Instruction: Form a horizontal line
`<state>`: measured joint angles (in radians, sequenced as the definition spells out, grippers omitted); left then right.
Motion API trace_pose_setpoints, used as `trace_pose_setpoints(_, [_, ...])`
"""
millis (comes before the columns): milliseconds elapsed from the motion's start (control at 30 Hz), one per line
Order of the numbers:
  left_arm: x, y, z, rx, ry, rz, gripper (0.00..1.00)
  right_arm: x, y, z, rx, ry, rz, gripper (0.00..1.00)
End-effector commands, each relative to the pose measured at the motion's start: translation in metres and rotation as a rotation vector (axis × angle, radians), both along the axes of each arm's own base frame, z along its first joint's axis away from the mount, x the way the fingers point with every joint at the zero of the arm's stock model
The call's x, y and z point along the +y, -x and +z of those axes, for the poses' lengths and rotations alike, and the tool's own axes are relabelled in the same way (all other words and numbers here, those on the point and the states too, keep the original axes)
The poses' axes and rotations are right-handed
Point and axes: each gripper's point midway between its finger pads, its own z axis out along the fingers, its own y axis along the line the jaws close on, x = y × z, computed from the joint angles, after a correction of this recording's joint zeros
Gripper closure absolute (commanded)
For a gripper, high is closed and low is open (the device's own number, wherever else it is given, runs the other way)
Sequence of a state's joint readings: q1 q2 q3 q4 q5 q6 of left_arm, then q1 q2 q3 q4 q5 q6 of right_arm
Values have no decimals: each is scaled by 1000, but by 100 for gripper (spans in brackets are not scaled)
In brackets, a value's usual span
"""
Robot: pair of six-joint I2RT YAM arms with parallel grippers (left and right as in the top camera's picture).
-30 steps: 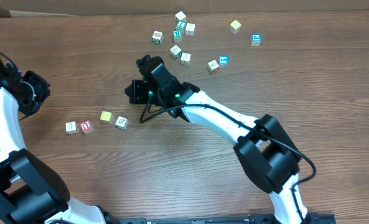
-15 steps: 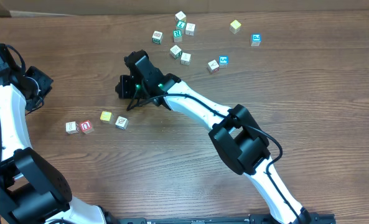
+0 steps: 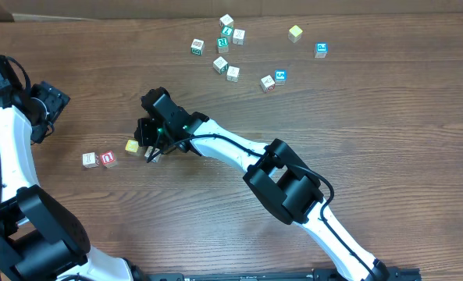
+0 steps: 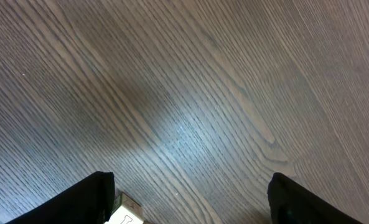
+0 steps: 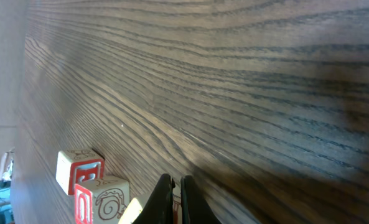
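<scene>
A short row of blocks lies at the left of the table: a white block (image 3: 90,160), a red block (image 3: 108,158), a yellow block (image 3: 133,146) set slightly higher, and a pale block (image 3: 154,156) partly under my right gripper (image 3: 148,151). That gripper (image 5: 175,200) is shut, its tips down beside the yellow block (image 5: 132,213), with the red swirl block (image 5: 103,198) and the white-and-red block (image 5: 78,170) further along. My left gripper (image 3: 50,108) hovers at the far left, open (image 4: 190,199) over bare wood, with a pale block's corner (image 4: 126,215) by its left finger.
Several loose blocks are scattered at the back of the table, among them a green one (image 3: 198,47), a yellow one (image 3: 295,33) and blue ones (image 3: 321,49). The right arm (image 3: 231,148) stretches diagonally across the middle.
My right gripper has swept left and toward the front, from mid-table down to the row of blocks. My left gripper has gone from shut to wide open.
</scene>
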<state>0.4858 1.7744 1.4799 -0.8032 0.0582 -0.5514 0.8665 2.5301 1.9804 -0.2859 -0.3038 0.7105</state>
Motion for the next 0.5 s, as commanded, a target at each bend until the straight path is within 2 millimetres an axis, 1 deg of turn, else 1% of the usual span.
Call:
trace_pose_setpoints(0, [6, 0, 6, -9, -17, 15, 20, 5, 0, 5, -14, -16, 33, 96])
trace_pose_setpoints(300, [7, 0, 6, -5, -21, 18, 16, 10, 13, 8, 21, -48, 100, 96])
trace_pose_setpoints(467, [11, 8, 3, 32, -42, 36, 13, 15, 24, 10, 25, -63, 155, 96])
